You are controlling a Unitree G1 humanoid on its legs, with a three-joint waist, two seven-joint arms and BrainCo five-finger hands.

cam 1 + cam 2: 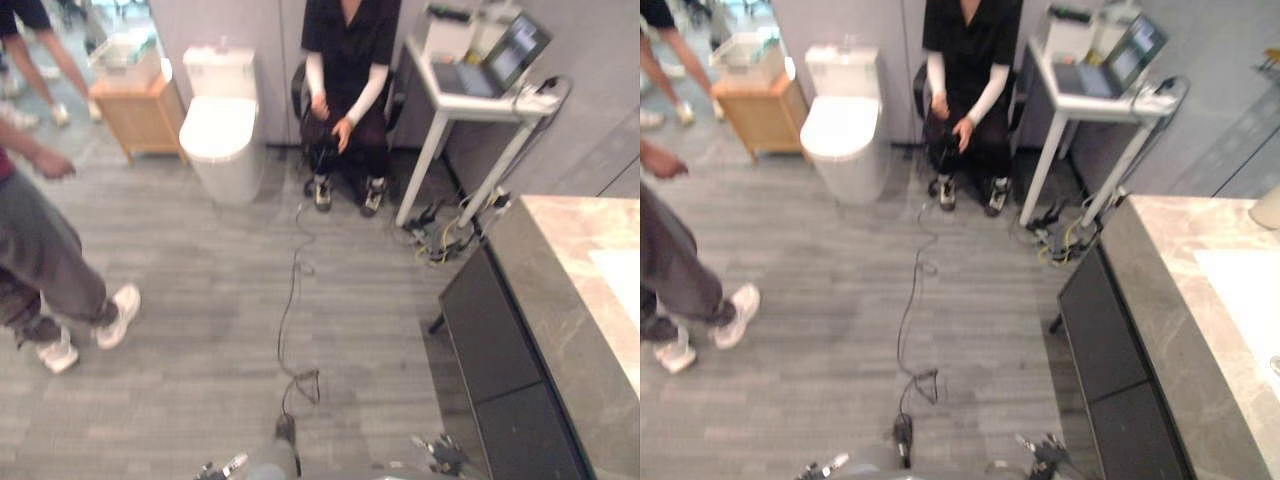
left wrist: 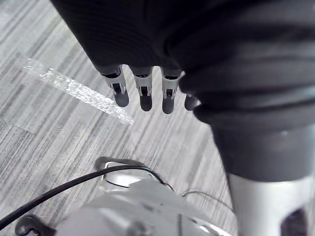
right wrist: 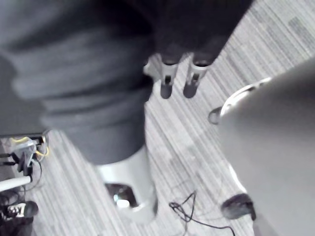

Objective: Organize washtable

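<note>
Marble-topped washtable [image 1: 575, 235]: at right, dark cabinet front [image 1: 490, 340] below. Left hand [image 2: 146, 93]: fingers straight, hanging over grey plank floor [image 1: 200, 300], holding nothing. Right hand [image 3: 167, 83]: fingers relaxed, empty. White toilet [image 1: 220, 125] beyond, seated person [image 1: 345, 90] beside it.

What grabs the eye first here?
A person in black sits against the far wall beside a white toilet, with a second person at left. The marble-topped washtable runs along the right. The left hand and right hand hang open over the floor, holding nothing.
</note>
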